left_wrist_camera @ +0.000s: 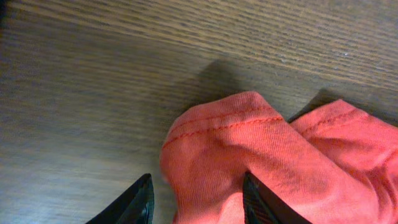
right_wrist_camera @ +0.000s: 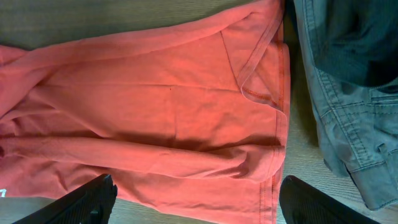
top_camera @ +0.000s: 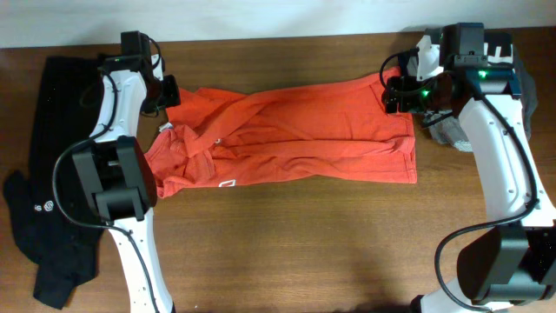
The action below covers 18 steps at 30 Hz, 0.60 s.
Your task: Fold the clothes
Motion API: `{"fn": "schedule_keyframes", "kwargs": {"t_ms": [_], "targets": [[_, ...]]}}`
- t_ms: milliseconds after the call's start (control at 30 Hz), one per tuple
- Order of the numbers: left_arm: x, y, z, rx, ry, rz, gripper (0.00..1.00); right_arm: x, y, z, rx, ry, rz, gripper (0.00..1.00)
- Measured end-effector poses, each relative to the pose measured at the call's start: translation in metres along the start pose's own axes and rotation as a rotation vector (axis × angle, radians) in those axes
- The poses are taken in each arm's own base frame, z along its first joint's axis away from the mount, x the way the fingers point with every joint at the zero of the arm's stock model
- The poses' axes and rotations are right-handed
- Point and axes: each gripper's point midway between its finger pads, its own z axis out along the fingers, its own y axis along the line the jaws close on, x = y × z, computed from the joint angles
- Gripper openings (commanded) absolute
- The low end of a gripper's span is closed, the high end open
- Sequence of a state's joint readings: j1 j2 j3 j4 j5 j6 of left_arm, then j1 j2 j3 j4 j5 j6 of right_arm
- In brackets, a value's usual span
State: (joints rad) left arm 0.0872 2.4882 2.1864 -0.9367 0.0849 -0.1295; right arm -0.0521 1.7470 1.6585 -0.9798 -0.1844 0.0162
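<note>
Shirt (top_camera: 295, 130) spread near table's (top_camera: 304, 252) far edge; right gripper (right_wrist_camera: 198, 186) released above it; left gripper (left_wrist_camera: 196, 183) straddles its corner, grasp unclear

The left arm (top_camera: 117, 96) and right arm (top_camera: 504, 148) wear smooth white shells between bulky black joint housings (top_camera: 117, 178). Thin black cables (top_camera: 57, 181) loop alongside, and the tool fingers (left_wrist_camera: 135, 204) are black and tapered.

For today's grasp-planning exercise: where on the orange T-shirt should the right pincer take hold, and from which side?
Probably the hem corner of the T-shirt, where a flap lies doubled over: a thick edge. Come from above; the grey garment crowds the hem's outer side.
</note>
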Motion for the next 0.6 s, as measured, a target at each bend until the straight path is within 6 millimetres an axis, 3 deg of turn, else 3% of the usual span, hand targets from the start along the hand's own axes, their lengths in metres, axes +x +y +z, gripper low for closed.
{"fn": "schedule_keyframes", "kwargs": {"t_ms": [133,267,300,467,600], "targets": [[-0.004,-0.005,0.011,0.027,-0.017,0.001,0.41,0.0,0.0,0.0,0.0,0.0,-0.002,0.89],[-0.018,-0.007,0.01,0.04,-0.074,0.004,0.06,0.0,0.0,0.0,0.0,0.0,-0.002,0.89],[-0.022,-0.008,0.01,0.044,-0.088,-0.001,0.01,0.0,0.0,0.0,0.0,0.0,-0.002,0.89],[-0.045,-0.012,0.006,0.06,-0.185,0.011,0.01,0.0,0.0,0.0,0.0,0.0,-0.002,0.89],[-0.052,-0.017,0.005,0.068,-0.216,0.018,0.01,0.0,0.0,0.0,0.0,0.0,-0.002,0.89]]}}
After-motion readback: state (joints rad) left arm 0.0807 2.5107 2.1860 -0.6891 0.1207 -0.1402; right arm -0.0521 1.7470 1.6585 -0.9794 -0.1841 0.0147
